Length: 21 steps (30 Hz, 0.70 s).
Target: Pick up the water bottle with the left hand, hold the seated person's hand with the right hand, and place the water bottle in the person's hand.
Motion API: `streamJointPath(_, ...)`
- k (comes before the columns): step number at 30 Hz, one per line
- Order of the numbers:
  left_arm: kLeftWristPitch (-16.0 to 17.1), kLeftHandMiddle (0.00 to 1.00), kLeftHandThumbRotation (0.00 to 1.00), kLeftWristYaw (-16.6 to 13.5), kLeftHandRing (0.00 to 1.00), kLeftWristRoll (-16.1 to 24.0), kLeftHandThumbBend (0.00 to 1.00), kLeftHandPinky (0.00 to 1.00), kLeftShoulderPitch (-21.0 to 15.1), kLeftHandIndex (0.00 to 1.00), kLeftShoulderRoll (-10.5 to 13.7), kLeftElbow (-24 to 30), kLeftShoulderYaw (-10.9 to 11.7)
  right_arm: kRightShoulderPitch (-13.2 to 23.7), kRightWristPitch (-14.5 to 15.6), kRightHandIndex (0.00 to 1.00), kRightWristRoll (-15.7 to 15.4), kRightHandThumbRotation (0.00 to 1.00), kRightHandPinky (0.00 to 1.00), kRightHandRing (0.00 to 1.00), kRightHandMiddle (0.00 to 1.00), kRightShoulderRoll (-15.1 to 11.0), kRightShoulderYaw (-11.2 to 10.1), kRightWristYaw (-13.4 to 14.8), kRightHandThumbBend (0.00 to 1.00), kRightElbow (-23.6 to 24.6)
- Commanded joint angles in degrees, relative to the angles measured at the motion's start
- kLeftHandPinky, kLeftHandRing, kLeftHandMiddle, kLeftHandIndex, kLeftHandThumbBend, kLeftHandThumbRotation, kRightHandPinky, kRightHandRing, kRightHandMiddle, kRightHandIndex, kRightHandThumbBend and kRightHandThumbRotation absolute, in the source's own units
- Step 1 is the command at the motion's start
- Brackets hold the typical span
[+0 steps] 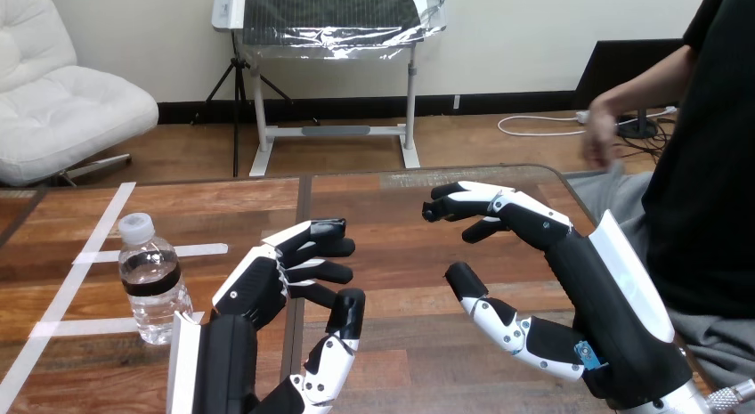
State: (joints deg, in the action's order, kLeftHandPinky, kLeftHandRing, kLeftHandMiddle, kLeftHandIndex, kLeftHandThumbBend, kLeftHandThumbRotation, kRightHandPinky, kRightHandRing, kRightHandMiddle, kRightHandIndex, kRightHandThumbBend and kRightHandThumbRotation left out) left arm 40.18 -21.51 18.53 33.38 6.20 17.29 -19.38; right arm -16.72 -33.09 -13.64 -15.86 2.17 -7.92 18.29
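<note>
Left hand (pixel 256 291), right hand (pixel 574 270) open, empty; ribbed clear water bottle (pixel 154 282) upright.

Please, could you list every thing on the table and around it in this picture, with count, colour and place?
water bottle: 1, clear with a white cap, upright on the table's left part
tape strips: several, white, on the tabletop around the bottle
table: 1, brown wood, across the view
person's hand: 1, raised beyond the table's far right corner
left hand: 1, black and white, open, right of the bottle, holding nothing
right hand: 1, black and white, open, over the table's right part
</note>
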Motion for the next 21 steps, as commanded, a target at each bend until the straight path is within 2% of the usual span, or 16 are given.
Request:
streamJointPath(1, 1.59, 0.68, 0.29, 0.79, 0.61, -1.65, 0.34, 0.51, -2.30, 0.70, -3.18, 1.77, -0.05, 2.72, -0.22, 0.70, 0.59, 0.00, 0.63, 0.74, 0.79, -0.13, -0.51, 0.11, 0.27, 1.40)
streamJointPath(7, 3.24, 0.70, 0.33, 2.37, 0.64, -5.46, 0.32, 0.55, -2.86, 0.73, -2.37, 2.47, 0.35, 2.74, -0.02, 0.70, 0.65, 0.00, 0.63, 0.74, 0.79, -0.12, -0.56, 0.10, 0.27, 1.43)
streamJointPath(10, 3.88, 0.71, 0.34, 2.55, 0.65, -5.88, 0.32, 0.55, -2.84, 0.73, -2.62, 3.38, 1.46, 2.64, 0.23, 0.70, 0.83, 0.00, 0.63, 0.74, 0.79, -0.12, -0.53, 0.00, 0.26, 1.56)
streamJointPath(14, 3.95, 0.71, 0.34, 1.46, 0.65, -4.83, 0.34, 0.54, -2.18, 0.73, -4.05, 5.64, 3.43, 2.74, -0.01, 0.70, 0.90, 0.00, 0.63, 0.74, 0.80, -0.20, -0.55, 0.01, 0.26, 1.35)
streamJointPath(21, 3.05, 0.71, 0.21, -1.74, 0.63, -0.75, 0.42, 0.52, -0.91, 0.72, -6.61, 9.48, 7.27, 3.00, -0.14, 0.70, 0.84, 0.00, 0.62, 0.74, 0.80, -0.14, -0.46, 0.09, 0.26, 1.12)
